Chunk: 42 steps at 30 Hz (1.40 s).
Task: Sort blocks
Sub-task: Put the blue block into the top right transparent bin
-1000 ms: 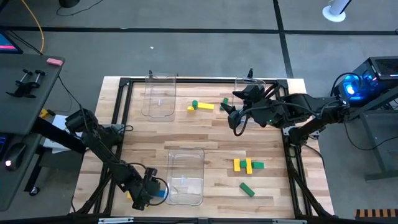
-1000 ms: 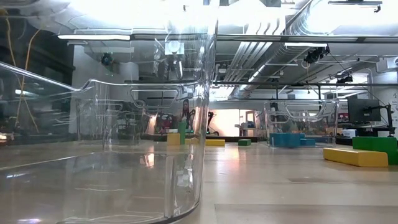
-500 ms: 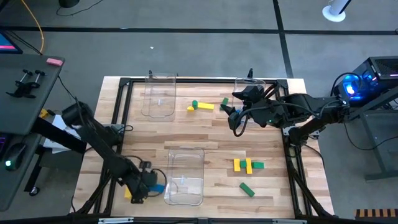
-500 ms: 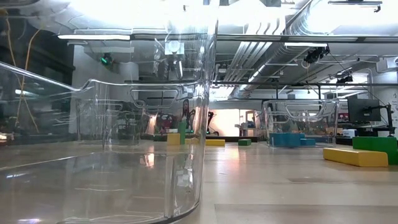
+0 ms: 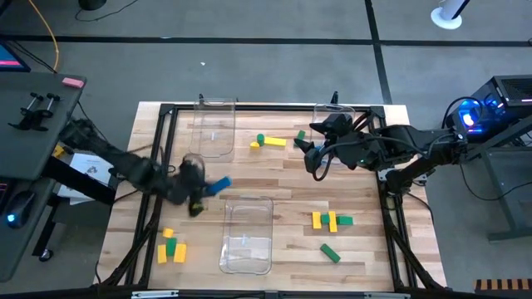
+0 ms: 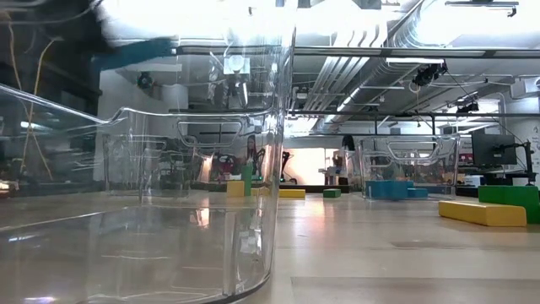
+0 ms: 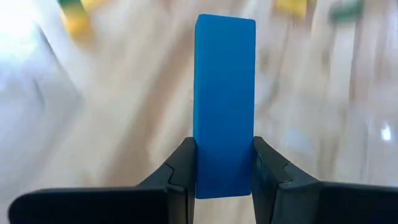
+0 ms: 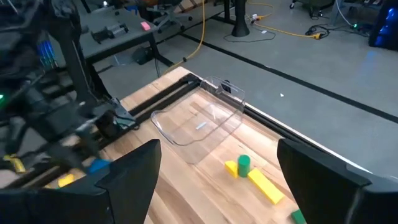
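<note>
— High view, from the left: what sits at the near-left corner of the wooden table (image 5: 283, 187)?
— Small yellow and green blocks (image 5: 173, 248), lying close together. Just beyond them the left claw (image 5: 202, 190) is clamped on a blue rectangular bar block (image 5: 219, 185), raised over the table beside the near clear plastic bin (image 5: 248, 236). The left wrist view shows both dark fingers (image 7: 179, 169) pressed against the bar's (image 7: 224, 102) sides.
— And the middle?
— A second clear plastic bin (image 5: 212, 126) stands at the far edge; a green round block (image 5: 260, 139) touches a yellow bar (image 5: 273, 142) just right of it.
— Further right?
— The right claw (image 5: 314, 163) hangs wide open, empty, near the third clear bin (image 5: 331, 114). Nearer the front lie two yellow blocks with a green one (image 5: 331, 220), and a lone green bar (image 5: 330, 252).
</note>
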Motion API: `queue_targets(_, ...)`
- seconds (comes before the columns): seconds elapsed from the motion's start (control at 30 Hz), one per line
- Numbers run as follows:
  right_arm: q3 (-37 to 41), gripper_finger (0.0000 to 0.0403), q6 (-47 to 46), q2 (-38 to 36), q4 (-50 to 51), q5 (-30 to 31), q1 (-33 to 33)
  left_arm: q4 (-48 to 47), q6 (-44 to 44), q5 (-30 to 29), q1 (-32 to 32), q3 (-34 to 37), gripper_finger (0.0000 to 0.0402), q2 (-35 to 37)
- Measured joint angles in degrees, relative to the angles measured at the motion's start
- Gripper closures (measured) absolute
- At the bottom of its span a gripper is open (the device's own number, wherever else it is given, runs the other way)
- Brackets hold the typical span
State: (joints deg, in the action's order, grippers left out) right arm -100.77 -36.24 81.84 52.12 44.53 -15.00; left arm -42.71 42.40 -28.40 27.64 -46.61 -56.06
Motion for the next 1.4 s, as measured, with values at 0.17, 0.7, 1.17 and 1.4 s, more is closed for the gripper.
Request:
queue_targets(0.17, 0.01, 0.0085, -1.38, 0.0, -2.76, 0.05, -0.02, 25.66, -20.39, 7.58, -15.59, -0.04, 0.0333, -5.05)
queue_targets(0.7, 0.02, 0.0085, -10.02, 2.16, -6.1, 6.57, 0.09, 51.64, -35.0, 27.4, -38.2, -32.37, 0.0333, -52.18)
queue_targets(1.17, 0.02, 0.0085, -8.23, 2.67, -5.98, 6.13, 0.37, 35.18, -37.21, 28.9, -40.8, -55.69, 0.0155, -64.45)
queue_targets(1.4, 0.02, 0.0085, -6.04, 2.63, -4.72, 5.6, 0.35, 18.69, -37.02, 40.36, -41.29, -56.14, 0.0135, -57.27)
